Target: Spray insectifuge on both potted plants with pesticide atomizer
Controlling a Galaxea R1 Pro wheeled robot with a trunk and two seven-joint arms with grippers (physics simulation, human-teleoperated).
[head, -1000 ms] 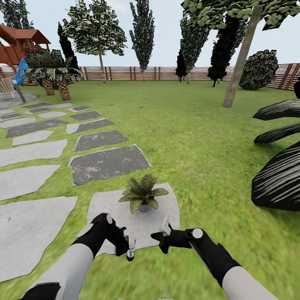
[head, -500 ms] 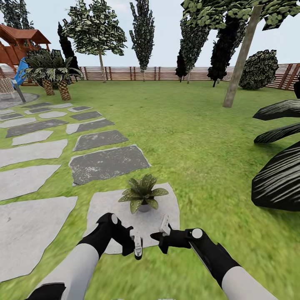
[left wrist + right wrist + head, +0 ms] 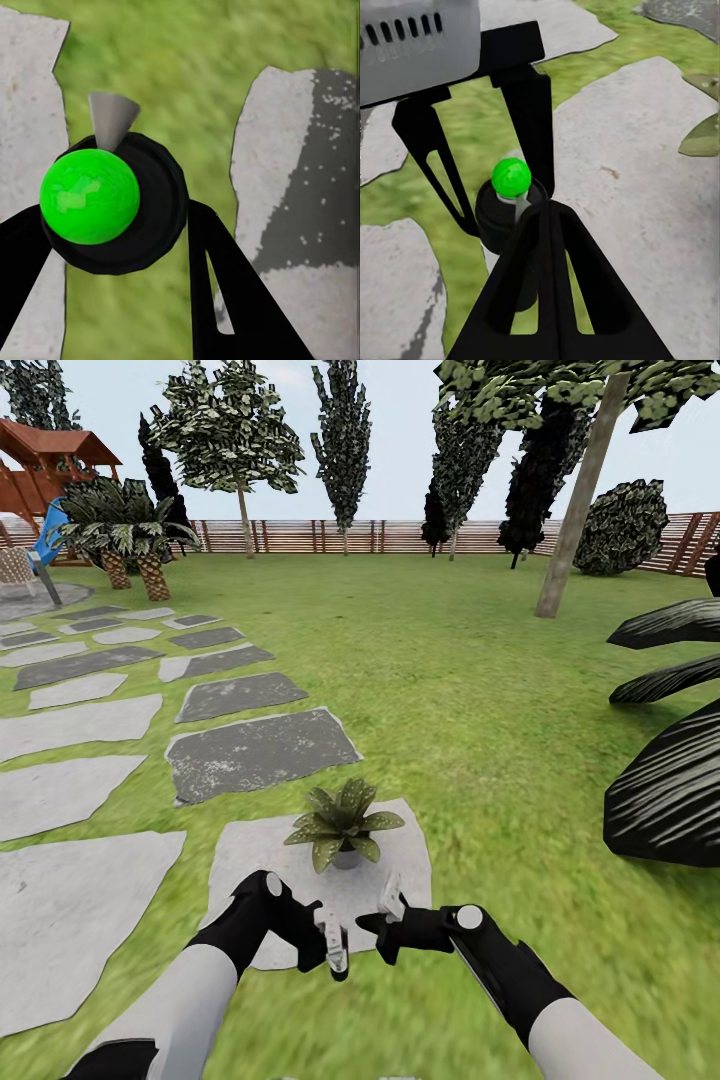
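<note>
green-capped, the pesticide atomizer (image 3: pixel 332 945) sits clamped in the left claw (image 3: pixel 334 948) near the potted plant (image 3: pixel 341 826); light, stiff, likely slippery, best gripped mid-body; right claw (image 3: pixel 392 905) looks empty, closed.

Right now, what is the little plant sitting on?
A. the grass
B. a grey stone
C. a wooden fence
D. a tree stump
B: in the head view the plant stands in its pot on a pale grey stone, with grass around that stone.
</note>
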